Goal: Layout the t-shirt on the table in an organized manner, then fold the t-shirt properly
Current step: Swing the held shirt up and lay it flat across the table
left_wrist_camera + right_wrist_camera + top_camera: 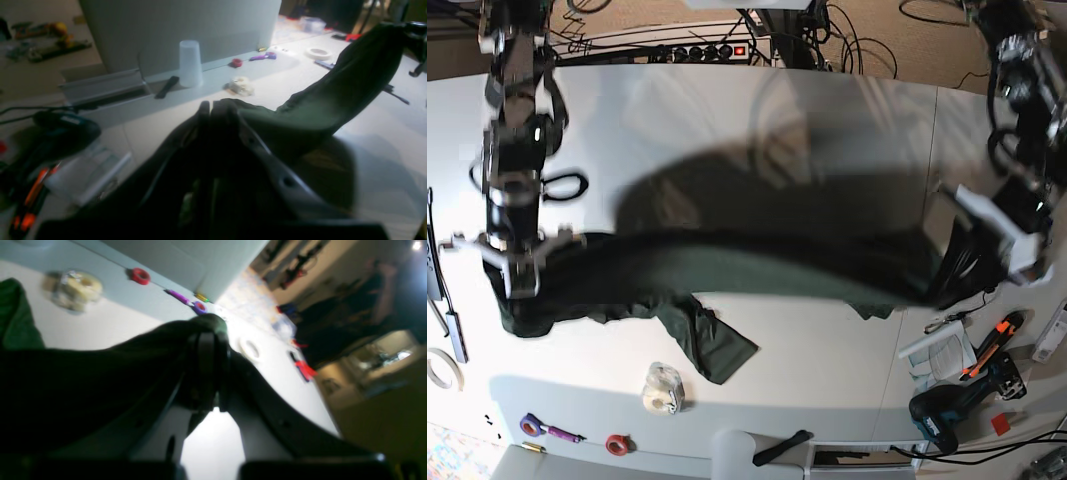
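T-shirt: the t-shirt (727,265) hangs as a dark green band stretched between the two arms, lifted above the table (827,370); one sleeve or corner droops and touches the tabletop near the middle, just beside a roll of tape (663,388).
Right gripper: the right gripper (206,350), at the left of the base view, is clenched on one end of the shirt; fabric bunches around its fingers.
Left gripper: the left gripper (217,110), at the right of the base view, is clamped on the other end, cloth running away from it toward the far arm.
Progress: early; the shirt is held taut in the air, not laid flat, and no fold is made.
Left to do: lower and spread it flat, smooth sleeves, then fold.
Surroundings: a white cup (190,63), a drill (942,415) and small tools lie along the table's edges.
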Controlling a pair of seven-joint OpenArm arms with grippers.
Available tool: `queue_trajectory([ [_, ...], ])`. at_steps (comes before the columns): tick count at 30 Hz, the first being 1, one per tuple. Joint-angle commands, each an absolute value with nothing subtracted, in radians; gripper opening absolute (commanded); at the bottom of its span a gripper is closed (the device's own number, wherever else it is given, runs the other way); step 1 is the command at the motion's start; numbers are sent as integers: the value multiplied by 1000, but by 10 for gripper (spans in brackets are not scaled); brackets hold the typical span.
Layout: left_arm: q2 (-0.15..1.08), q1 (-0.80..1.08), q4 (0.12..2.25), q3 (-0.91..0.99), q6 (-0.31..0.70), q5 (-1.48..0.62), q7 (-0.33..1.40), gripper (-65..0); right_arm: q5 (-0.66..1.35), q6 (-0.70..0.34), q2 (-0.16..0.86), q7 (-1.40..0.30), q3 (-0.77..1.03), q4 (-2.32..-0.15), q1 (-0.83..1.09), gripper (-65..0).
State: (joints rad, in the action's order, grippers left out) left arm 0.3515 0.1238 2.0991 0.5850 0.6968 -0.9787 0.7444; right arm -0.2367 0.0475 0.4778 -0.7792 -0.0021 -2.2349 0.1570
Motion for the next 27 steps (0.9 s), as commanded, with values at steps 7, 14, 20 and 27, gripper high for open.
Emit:
queue_trajectory([
  [7,365,297,2325,867,698,-1172,796,-650,-255,39,492,-784,187,-2356,367,-650],
  [14,314,388,2356,1031,698,-1337,882,-650,-215,10,491,-814,348,-2356,509,-650],
  [20,242,387,2356,1144,698,-1484,1000,-650,-191,11,490,-830,438,-2356,567,-650],
  [27,249,350,2356,1025,698,-1478,977,-650,-14,-9,490,-785,439,-2356,505,-650],
])
